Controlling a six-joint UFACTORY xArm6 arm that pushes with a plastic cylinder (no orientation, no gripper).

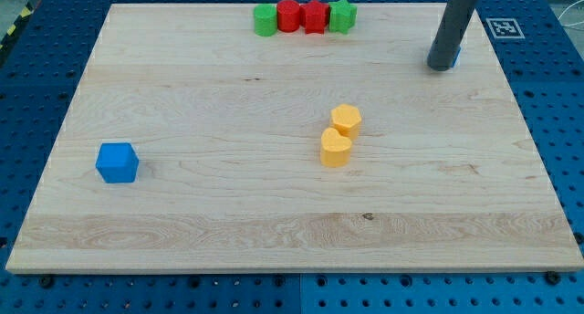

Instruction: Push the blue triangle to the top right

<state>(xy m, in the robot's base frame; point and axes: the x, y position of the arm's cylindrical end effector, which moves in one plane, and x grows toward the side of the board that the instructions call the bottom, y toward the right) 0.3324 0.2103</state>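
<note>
My tip (442,66) carries no jaws, just a rod – the blue triangle (455,52) sits touching it, mostly hidden behind, already near the board's top right; a further shove risks sliding it off the wooden board (274,214) edge

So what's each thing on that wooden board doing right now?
my tip: down at the top right, blue triangle just behind it
blue triangle: mostly hidden, only a sliver shows
blue cube: alone, lower left
two yellow blocks: touching, mid-board
green and red blocks: one touching row, top edge
</note>
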